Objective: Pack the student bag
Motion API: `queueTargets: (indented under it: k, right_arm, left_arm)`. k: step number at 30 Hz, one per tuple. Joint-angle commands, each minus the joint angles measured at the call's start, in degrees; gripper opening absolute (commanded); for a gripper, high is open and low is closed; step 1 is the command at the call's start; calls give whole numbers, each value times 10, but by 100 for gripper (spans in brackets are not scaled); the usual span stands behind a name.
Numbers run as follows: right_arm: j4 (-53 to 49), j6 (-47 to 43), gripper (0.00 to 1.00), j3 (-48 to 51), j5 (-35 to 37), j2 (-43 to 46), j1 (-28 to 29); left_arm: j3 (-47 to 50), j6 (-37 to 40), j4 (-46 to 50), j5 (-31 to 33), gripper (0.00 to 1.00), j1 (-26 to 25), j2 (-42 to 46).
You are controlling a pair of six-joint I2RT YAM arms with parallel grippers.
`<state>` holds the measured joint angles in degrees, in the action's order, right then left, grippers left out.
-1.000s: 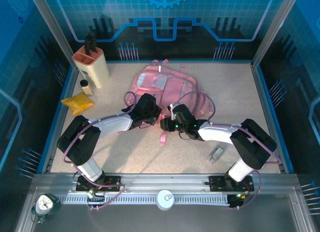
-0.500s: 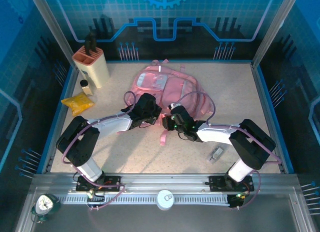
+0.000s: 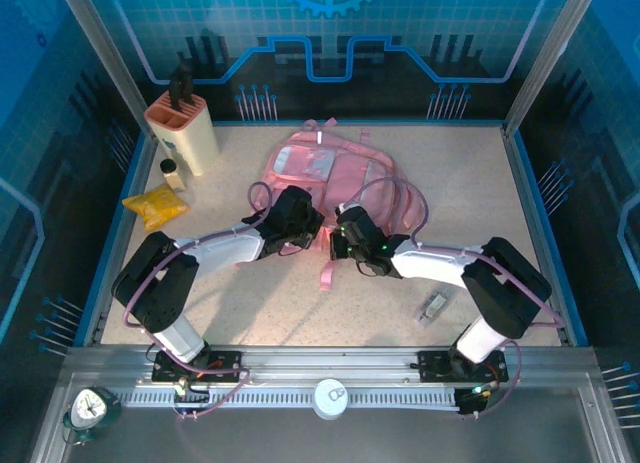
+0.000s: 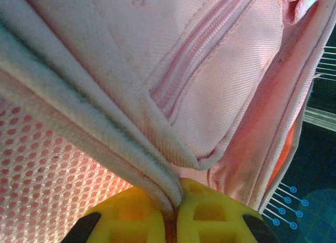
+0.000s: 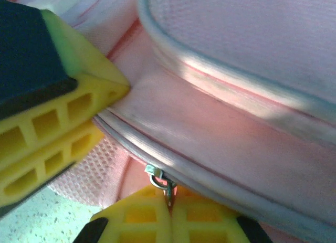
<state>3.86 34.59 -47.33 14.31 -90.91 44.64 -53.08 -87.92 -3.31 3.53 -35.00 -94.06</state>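
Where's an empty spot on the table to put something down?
Bare table between the pink backpack and the right blue wall; also the front middle, by the metal rail. Crowded: left back corner, with knife block, little jar, yellow packet.

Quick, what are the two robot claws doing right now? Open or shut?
Left gripper: shut, pinching a fold of the student bag.
Right gripper: shut on the zip pull.

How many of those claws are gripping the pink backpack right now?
2. The left claw pinches a pale-trimmed fold of the pink backpack at its near edge; the right claw, beside it, is shut on the backpack's metal zip pull.
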Motion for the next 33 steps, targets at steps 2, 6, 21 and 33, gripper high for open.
queueTargets:
  k: [2,6,21,33]
  right_arm:
    - [-110,28,0,20,60,62,-10]
    - [-174,23,0,46,44,104,-52]
    - [-165,-73,12,-28,-64,29,-106]
    - [-165,-81,0,-39,-12,19,-107]
  left_arm:
    - [10,40,2,-29,0,10,33]
    - [4,84,25,-25,0,30,39]
    - [-18,121,40,-42,0,32,28]
    - [-31,149,45,-46,0,35,27]
